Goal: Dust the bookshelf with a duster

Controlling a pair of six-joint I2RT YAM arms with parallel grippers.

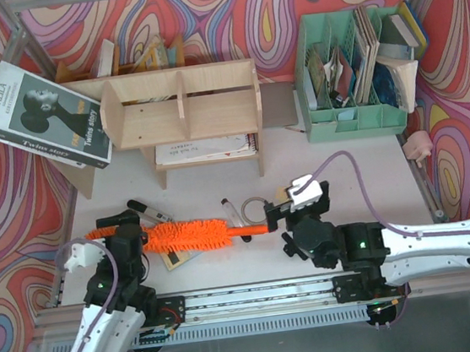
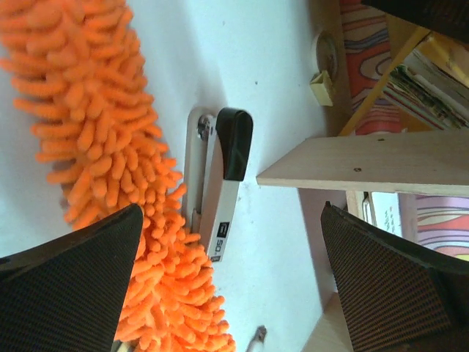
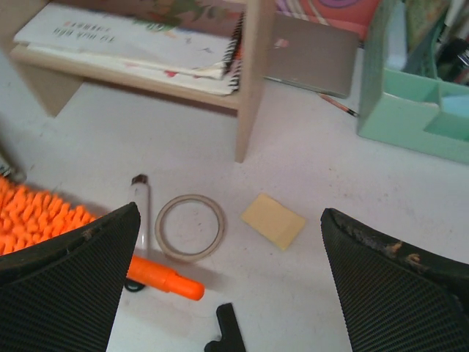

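Plainly, the duster [image 1: 186, 235] lies flat on the table [image 1: 344, 163] before the bookshelf [image 1: 180, 106]: a shaggy orange chenille head (a thin smooth stem shows at the right end). The left gripper [image 2: 231, 209] above it and the right gripper [image 3: 230, 213] both gape wide, holding nothing.

You get bare table [image 1: 396, 174] front right. The strip in front of the bookshelf [image 1: 180, 106] is cluttered: duster [image 1: 186, 235] lying crosswise, marker pen [image 1: 150, 211], tape ring [image 3: 189, 227], sticky pad [image 3: 272, 220]. The green organiser [image 1: 352, 86] walls off the shelf's right, and a leaning book [image 1: 41, 113] crowds its left end.
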